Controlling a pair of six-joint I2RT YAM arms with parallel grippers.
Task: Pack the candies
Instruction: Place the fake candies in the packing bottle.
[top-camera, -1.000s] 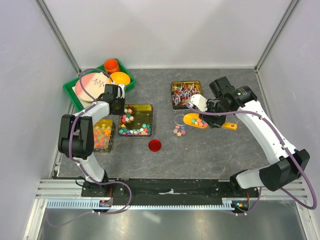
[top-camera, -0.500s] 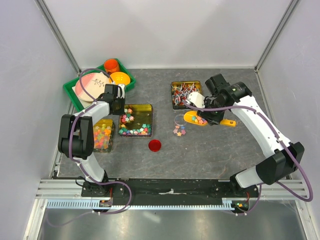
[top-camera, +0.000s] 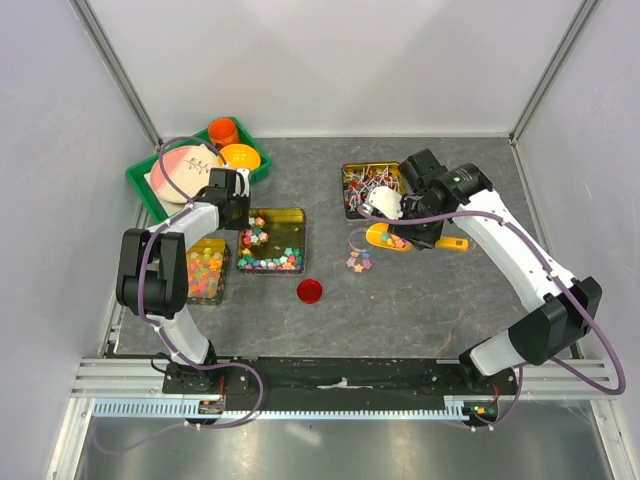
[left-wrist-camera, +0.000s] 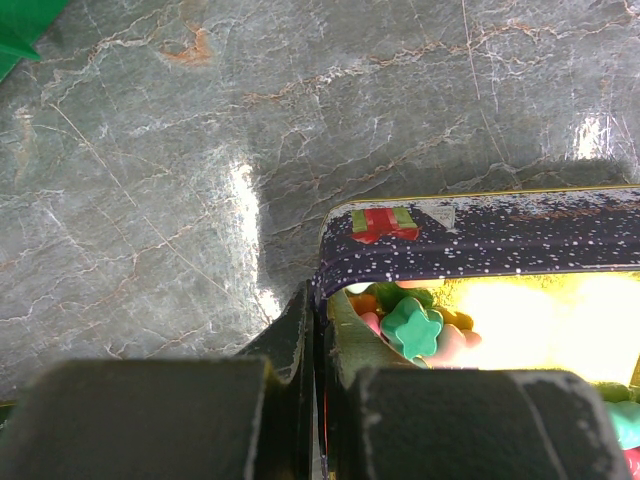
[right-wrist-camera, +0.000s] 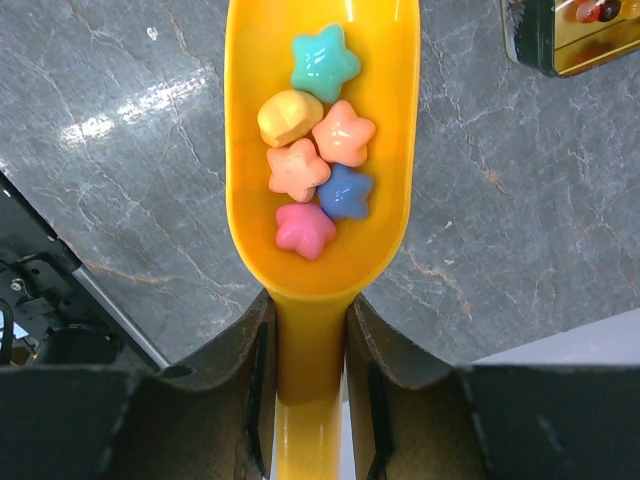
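Candies: six are lying in the bowl of the yellow scoop, upper centre of the right wrist view. More are sitting in the gold tin, left of centre in the top view, and a few are lying in a clear round container just beside the scoop.
Right gripper: is pinching the scoop's handle between both fingers.
Left gripper: is pinching the tin's wall at its corner.
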